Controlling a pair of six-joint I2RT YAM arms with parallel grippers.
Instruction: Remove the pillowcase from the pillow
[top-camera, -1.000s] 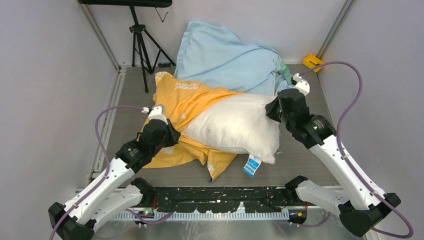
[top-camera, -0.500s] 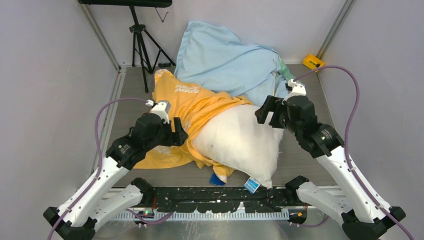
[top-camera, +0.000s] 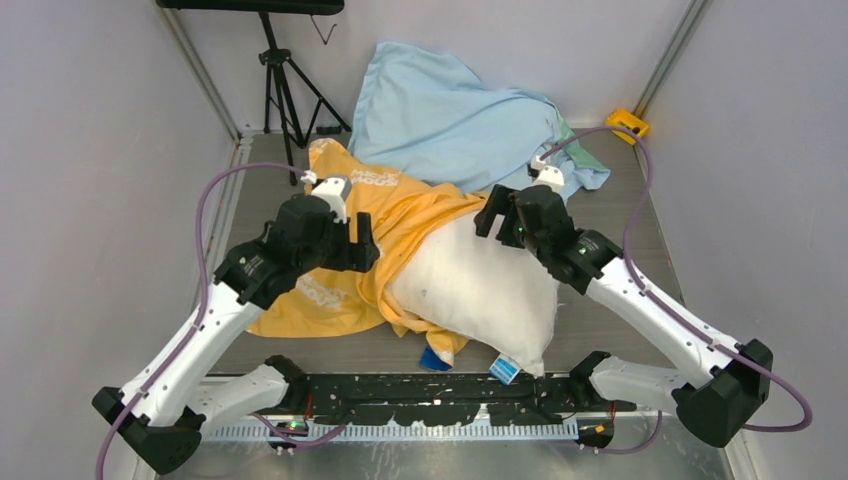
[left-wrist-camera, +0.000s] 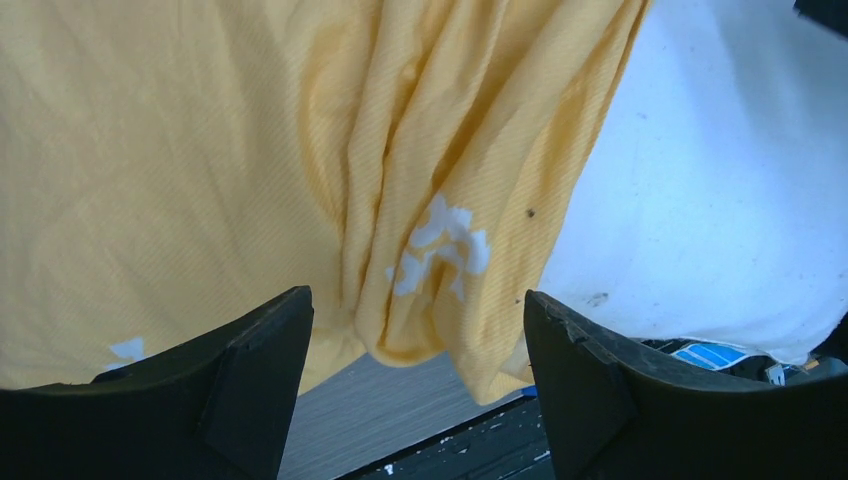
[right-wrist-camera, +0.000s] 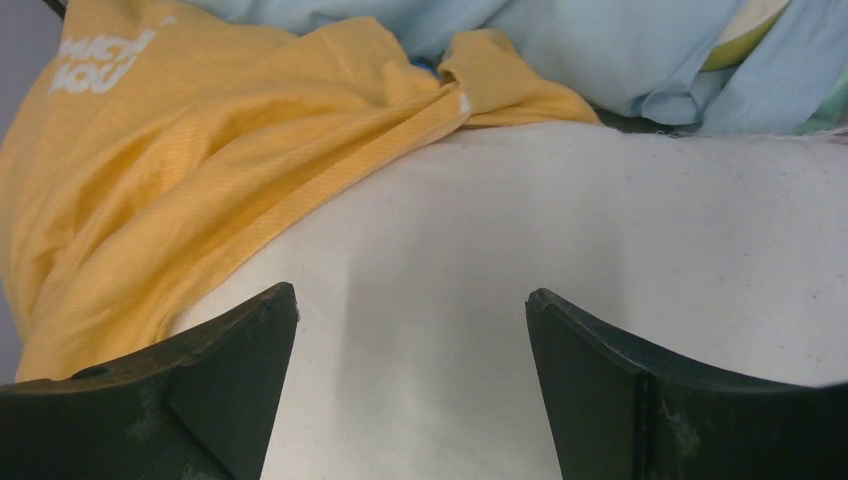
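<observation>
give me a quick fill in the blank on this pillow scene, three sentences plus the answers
1. The left end effector hangs over the pillowcase, whose printed lettering is ____.
2. The right end effector hangs over the pillow; both end effectors are ____, gripping nothing.
3. The cloth behind the pillow is light ____.
Missing words: white; open; blue.

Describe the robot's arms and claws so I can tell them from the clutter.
The left arm and right arm have white link shells with black joint housings and black bases. A purple cable loops along each. The left claw and right claw are matte black, each with two broad wedge-shaped fingers.
</observation>
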